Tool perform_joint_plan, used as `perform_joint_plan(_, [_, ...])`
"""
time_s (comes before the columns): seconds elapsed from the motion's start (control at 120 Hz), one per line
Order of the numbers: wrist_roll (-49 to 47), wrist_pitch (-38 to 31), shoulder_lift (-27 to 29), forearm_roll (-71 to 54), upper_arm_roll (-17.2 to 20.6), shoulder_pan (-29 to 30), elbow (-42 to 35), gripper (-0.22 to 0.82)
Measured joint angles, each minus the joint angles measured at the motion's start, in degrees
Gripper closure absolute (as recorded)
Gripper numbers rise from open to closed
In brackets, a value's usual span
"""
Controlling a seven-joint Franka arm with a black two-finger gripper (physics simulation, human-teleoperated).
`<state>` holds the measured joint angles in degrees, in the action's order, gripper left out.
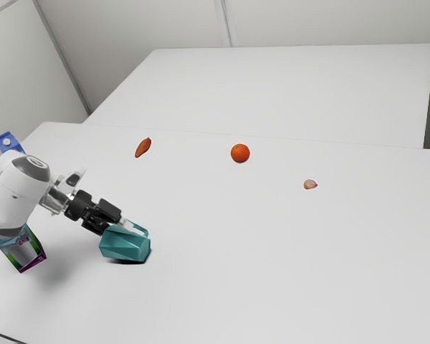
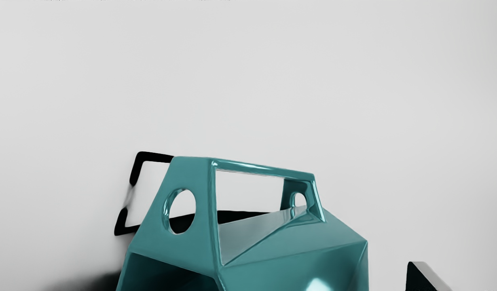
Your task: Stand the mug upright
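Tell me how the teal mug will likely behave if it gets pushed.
The mug probably holds its shape, its walls being crisp and faceted. Flat facets suggest it would slide or tip rather than roll freely. The glossy surface may prove slippery.

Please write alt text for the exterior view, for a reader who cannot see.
A white robot arm reaches from the exterior view's left, its black gripper at a teal mug lying on its side on a white table. Farther back are a sweet potato, an orange and a small pale bulb; colourful packaging is partly behind the arm.
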<state>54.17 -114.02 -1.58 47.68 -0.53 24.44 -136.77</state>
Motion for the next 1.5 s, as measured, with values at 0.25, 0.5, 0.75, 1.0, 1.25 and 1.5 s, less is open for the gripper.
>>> perform_joint_plan(0.25, [2.09,-0.02,0.79,0.15,0.07,0.01,-0.01,0.58])
perform_joint_plan(0.5, [3.26,-0.22,2.44,0.05,0.01,-1.83,0.01,0.71])
perform_joint_plan(0.75, [3.92,-0.17,5.99,-0.01,0.1,-2.62,0.0,0.73])
perform_joint_plan(1.0, [1.65,0.98,11.12,-5.52,0.71,-5.66,1.66,0.74])
perform_joint_plan(1.25, [-5.19,1.89,11.31,-18.16,7.36,-6.04,7.08,0.75])
perform_joint_plan(1.5, [-14.84,1.46,10.52,-28.14,11.18,-7.91,9.5,0.77])
